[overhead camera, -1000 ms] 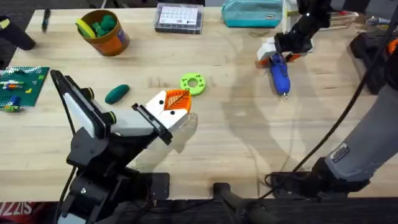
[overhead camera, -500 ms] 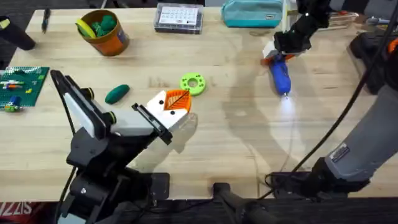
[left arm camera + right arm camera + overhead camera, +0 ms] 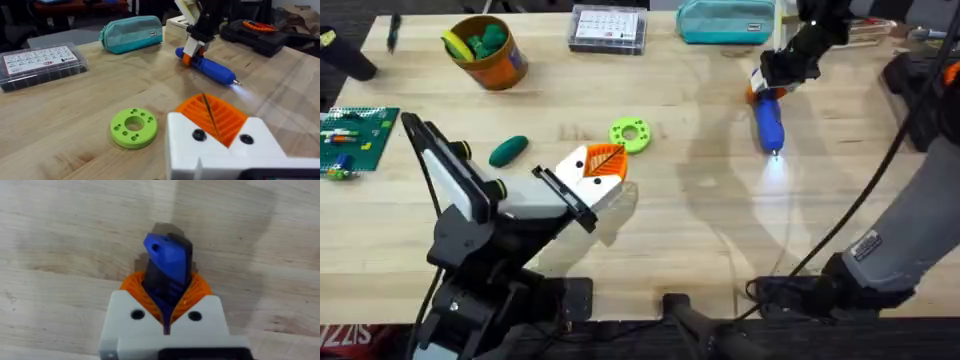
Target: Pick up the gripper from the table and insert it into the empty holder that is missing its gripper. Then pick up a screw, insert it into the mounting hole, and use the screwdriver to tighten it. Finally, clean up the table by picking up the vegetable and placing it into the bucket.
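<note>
Right gripper (image 3: 767, 92) clenched on blue electric screwdriver (image 3: 769, 122) at its rear end, far right of the table; tip light on. Rigid, smooth plastic barrel, likely light; an end grip risks pivoting, mid-barrel steadier. Left gripper (image 3: 602, 168) closed, empty, beside lime ring (image 3: 630, 135).

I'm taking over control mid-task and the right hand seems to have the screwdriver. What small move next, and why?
Probably lift the screwdriver straight up a little. The right hand is shut on its rear end, as the right wrist view shows, but its lit tip sits at the table, so it likely needs clearance before being carried anywhere. The left hand rests near the green ring.
</note>
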`<state>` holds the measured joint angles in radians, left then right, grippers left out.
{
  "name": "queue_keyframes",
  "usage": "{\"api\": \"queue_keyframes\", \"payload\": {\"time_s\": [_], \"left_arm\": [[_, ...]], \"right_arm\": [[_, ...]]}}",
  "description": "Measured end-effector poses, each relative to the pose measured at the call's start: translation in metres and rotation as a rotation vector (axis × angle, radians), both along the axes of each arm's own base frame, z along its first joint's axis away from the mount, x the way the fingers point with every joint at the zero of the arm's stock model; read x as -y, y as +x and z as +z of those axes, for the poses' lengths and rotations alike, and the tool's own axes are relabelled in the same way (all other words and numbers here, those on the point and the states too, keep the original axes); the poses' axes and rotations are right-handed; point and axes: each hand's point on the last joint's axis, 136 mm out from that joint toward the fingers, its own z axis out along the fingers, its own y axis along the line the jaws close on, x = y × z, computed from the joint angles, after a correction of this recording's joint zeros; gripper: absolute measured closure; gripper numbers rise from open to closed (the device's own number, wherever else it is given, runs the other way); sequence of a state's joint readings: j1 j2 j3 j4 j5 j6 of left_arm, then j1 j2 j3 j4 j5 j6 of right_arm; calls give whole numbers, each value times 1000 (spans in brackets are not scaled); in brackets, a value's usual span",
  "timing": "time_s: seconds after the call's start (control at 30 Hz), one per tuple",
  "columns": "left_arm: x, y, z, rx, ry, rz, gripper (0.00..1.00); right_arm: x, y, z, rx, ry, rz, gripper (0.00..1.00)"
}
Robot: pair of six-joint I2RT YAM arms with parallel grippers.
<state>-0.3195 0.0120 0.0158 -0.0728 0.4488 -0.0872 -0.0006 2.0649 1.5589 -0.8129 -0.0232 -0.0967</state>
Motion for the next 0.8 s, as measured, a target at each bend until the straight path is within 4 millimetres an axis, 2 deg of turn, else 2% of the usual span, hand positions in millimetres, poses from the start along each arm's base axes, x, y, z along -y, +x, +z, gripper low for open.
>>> {"api": "queue_keyframes", "payload": {"time_s": [0.27,0.4,0.6,0.8], "left_arm": [[0,0,0,0,0,0,985],[0,0,0,0,0,0,985],[0,0,0,0,0,0,985],[0,0,0,0,0,0,985]], "right_arm": [[-1,-17,1,-80,5,1,964],[-2,-11,7,-87,8,1,964],[-2,8,38,-32,9,2,964],[-2,20,78,16,12,2,964]]}}
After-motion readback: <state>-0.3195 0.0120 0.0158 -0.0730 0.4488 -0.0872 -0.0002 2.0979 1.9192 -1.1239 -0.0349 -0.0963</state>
